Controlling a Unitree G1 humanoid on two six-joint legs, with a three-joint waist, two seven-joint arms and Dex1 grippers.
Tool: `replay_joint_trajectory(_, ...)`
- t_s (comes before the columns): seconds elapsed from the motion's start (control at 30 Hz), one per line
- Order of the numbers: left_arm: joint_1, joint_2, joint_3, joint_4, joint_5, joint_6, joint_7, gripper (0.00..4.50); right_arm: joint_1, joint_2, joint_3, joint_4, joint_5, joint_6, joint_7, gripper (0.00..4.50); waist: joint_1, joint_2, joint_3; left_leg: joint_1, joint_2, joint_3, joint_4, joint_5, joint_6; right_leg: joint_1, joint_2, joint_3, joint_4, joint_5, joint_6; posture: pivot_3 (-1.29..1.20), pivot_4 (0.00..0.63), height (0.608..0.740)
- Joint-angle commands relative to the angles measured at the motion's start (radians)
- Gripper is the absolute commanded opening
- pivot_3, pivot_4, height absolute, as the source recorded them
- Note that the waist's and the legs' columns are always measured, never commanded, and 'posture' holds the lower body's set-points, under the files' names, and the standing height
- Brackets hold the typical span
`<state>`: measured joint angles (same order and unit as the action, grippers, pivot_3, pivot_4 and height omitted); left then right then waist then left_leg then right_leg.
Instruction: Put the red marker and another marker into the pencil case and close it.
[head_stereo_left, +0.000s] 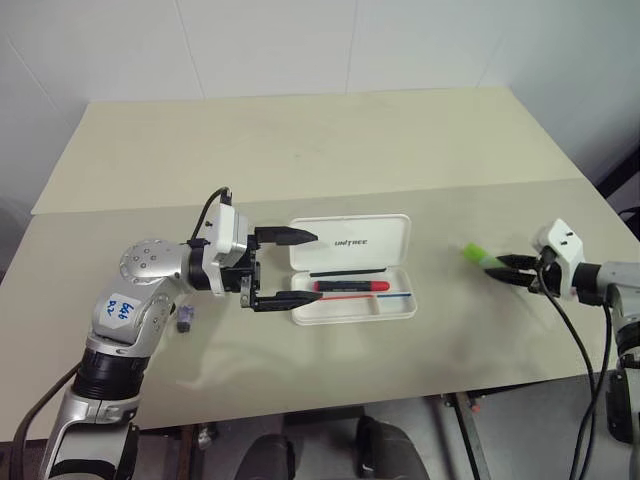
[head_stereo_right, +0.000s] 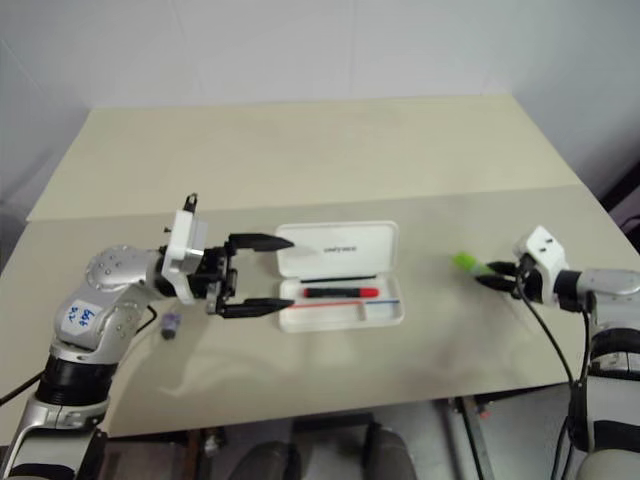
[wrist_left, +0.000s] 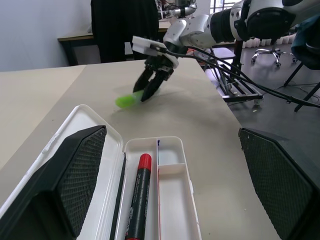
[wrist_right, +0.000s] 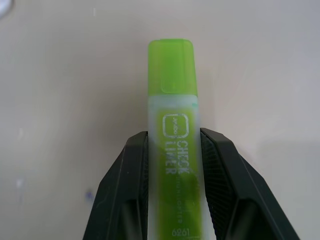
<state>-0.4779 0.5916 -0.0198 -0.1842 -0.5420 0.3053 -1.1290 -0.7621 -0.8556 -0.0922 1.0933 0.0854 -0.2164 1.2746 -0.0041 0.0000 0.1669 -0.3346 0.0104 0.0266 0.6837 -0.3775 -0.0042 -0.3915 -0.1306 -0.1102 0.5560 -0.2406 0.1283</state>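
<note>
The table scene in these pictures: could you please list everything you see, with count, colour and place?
table: one, beige, under everything.
pencil case: one, white, open, mid-table.
red marker: one, black with red cap, lying in the case's tray.
green marker: one, light green, right of the case, clamped in the right gripper.
small dark object: one, greyish, on the table by the left arm; cannot tell what it is.
left gripper: one, black fingers, open, at the case's left end.
right gripper: one, black fingers, shut on the green marker.
</note>
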Motion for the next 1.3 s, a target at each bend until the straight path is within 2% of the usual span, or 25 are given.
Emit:
replay_joint_trajectory(0.03, 0.016, 0.008, 0.021, -0.01, 0.004, -0.026, -0.004, 4.5, -0.04, -0.014, -0.043, -0.102, 0.06, 0.012, 0.03, 1.09, 0.0, 0.0, 0.0, 0.0, 0.0, 0.0, 0.0, 0.0, 0.0, 0.0, 0.0, 0.0, 0.0, 0.0, 0.0, 0.0, 0.15, 0.74)
replay_joint_trajectory(0.23, 0.054, 0.034, 0.053, -0.005, 0.009, -0.047, 0.002, 4.5, 0.016, 0.008, -0.042, -0.404, 0.16, 0.136, 0.104, 1.09, 0.005, 0.0, 0.0, -0.001, 0.0, -0.001, 0.0, 0.0, 0.0, 0.0, 0.0, -0.001, 0.0, 0.0, 0.0, 0.0, 0.15, 0.74)
replay_joint_trajectory(0.37, 0.099, 0.068, 0.092, -0.007, 0.019, -0.061, 0.001, 4.5, 0.121, 0.027, -0.016, -0.753, 0.264, 0.327, 0.123, 1.09, 0.006, 0.0, 0.0, -0.001, 0.0, -0.002, -0.001, -0.001, -0.001, -0.001, 0.0, -0.003, 0.0, 0.0, 0.0, 0.0, 0.15, 0.74)
replay_joint_trajectory(0.53, 0.163, 0.105, 0.144, -0.017, 0.018, -0.071, 0.01, 4.5, 0.232, 0.053, 0.035, -1.096, 0.362, 0.532, 0.08, 1.09, 0.008, 0.001, 0.0, -0.001, 0.0, -0.002, -0.001, -0.001, -0.001, -0.001, -0.001, -0.004, 0.001, 0.0, 0.0, 0.0, 0.15, 0.74)
replay_joint_trajectory(0.67, 0.2, 0.119, 0.172, -0.03, 0.016, -0.072, 0.027, 4.5, 0.272, 0.083, 0.075, -1.232, 0.398, 0.617, 0.043, 1.09, 0.014, 0.0, 0.0, -0.001, 0.0, -0.002, -0.001, -0.002, -0.001, -0.001, -0.001, -0.004, 0.001, 0.0, 0.0, 0.0, 0.15, 0.74)
replay_joint_trajectory(0.87, 0.22, 0.116, 0.182, -0.045, 0.018, -0.069, 0.053, 4.5, 0.271, 0.148, 0.194, -1.264, 0.336, 0.599, 0.01, 1.09, 0.021, 0.0, 0.0, -0.001, 0.001, -0.002, -0.001, -0.002, -0.001, -0.002, 0.0, -0.004, 0.001, 0.0, -0.001, 0.0, 0.15, 0.74)
replay_joint_trajectory(1.07, 0.22, 0.111, 0.172, -0.06, 0.013, -0.06, 0.074, 4.5, 0.223, 0.215, 0.343, -1.179, 0.209, 0.49, 0.02, 1.09, 0.023, 0.0, 0.0, -0.001, 0.0, -0.001, -0.001, -0.002, 0.0, -0.002, 0.0, -0.004, 0.002, 0.0, -0.001, 0.0, 0.15, 0.74)
replay_joint_trajectory(1.3, 0.233, 0.11, 0.173, -0.089, 0.003, -0.044, 0.094, 4.5, 0.157, 0.278, 0.433, -1.091, 0.129, 0.444, 0.036, 1.09, 0.023, 0.0, 0.0, -0.001, 0.0, -0.001, -0.001, -0.003, 0.0, -0.003, 0.0, -0.006, 0.002, 0.0, -0.002, 0.0, 0.15, 0.74)
